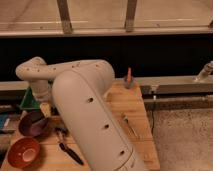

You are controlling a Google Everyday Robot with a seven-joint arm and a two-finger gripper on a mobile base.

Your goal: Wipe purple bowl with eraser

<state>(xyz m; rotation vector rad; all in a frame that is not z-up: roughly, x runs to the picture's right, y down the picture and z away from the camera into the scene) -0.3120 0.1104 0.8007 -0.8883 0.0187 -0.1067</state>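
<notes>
I have the round, dull dark-purple bowl (33,123) sitting at the left side of the light wooden table (132,107), upright, with its open mouth facing up. My gripper (45,109) hangs just over the bowl's right rim, at the end of the big cream-coloured arm (85,107) that sweeps across the middle of my view. I read the fingers as clenched tight. I cannot make out the small black eraser, so I cannot say from here that it is in the grip.

Just in front of the purple bowl sits a round orange-brown bowl (23,152), close to it but apart. To the right of both lies a black-handled brush (68,148), flat on the wood, partly tucked beside the arm. Behind the purple bowl I see the corner of a green tray (28,101). On the far edge of the table stands a small reddish upright object (129,77), too small to identify.
</notes>
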